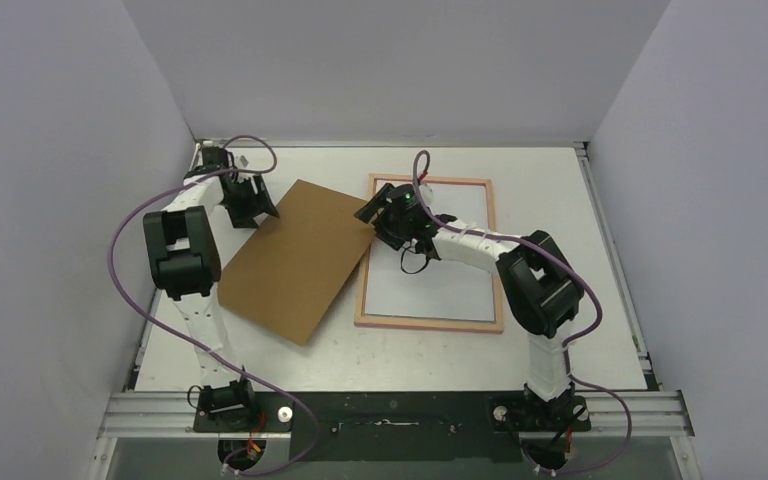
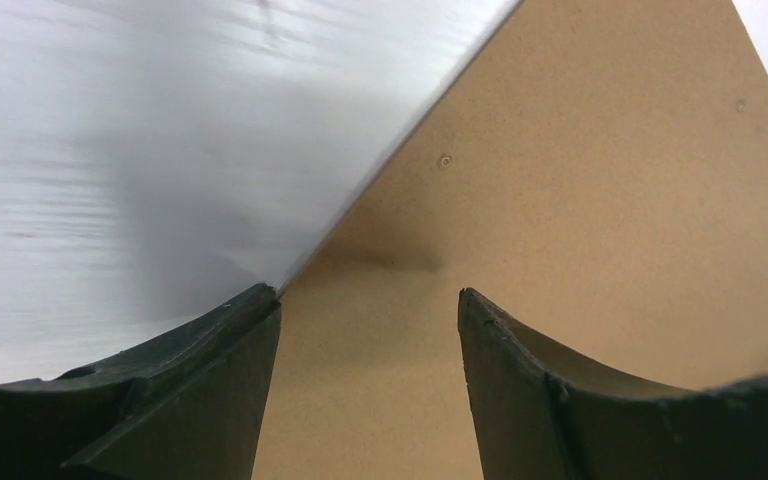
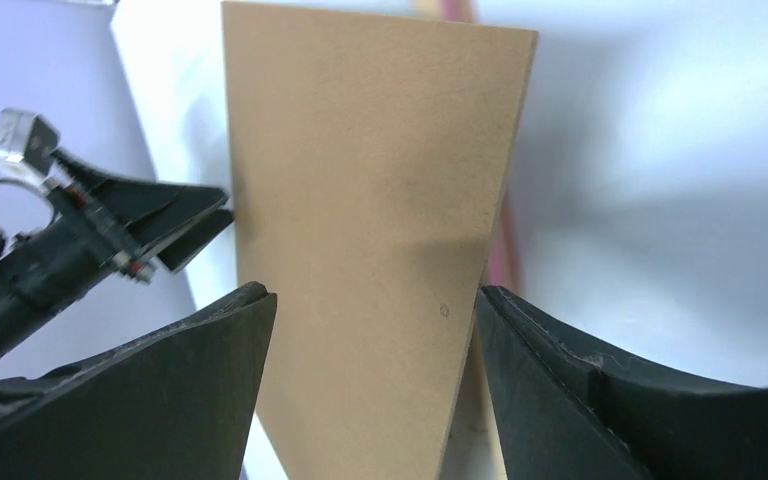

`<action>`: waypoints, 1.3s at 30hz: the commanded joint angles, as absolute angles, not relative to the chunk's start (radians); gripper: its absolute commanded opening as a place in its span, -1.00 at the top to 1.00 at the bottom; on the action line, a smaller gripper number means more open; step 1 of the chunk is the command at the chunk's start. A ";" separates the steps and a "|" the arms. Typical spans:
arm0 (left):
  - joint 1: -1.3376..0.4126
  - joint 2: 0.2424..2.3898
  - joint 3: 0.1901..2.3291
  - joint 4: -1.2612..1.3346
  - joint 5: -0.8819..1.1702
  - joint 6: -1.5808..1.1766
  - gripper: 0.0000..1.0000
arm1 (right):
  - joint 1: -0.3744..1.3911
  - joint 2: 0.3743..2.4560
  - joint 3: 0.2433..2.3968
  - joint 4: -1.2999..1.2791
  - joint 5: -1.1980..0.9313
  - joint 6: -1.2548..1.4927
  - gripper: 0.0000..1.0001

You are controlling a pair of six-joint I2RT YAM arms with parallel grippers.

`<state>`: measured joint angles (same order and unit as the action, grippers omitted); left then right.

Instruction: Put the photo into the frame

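The frame (image 1: 428, 324) lies flat right of centre, its pale peach-wood side up, with a plain white area inside it. A pink strip of it shows in the right wrist view (image 3: 505, 250). The photo's sea picture shows in no view. The brown backing board (image 1: 295, 260) lies slanted left of the frame, its right corner over the frame's left rail. My left gripper (image 1: 265, 208) is open at the board's far left corner, over the board (image 2: 560, 200). My right gripper (image 1: 370, 212) is open, its fingers either side of the board's right corner (image 3: 370, 200).
The white table (image 1: 560, 200) is closed in by grey walls on the left, back and right. A metal rail (image 1: 390, 410) with both arm bases runs along the near edge. My left gripper (image 3: 90, 230) shows in the right wrist view beyond the board.
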<state>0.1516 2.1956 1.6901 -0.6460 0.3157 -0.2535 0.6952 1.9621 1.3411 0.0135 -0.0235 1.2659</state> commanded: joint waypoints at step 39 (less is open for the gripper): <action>0.020 2.125 1.482 -0.685 0.435 -0.401 -0.21 | 0.617 1.738 1.116 -0.277 0.024 1.254 -0.48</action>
<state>0.0341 2.1147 1.5200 -0.6094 0.4690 -0.4110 0.6205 1.7672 1.1362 -0.3122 0.0677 1.2362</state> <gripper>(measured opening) 0.604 0.753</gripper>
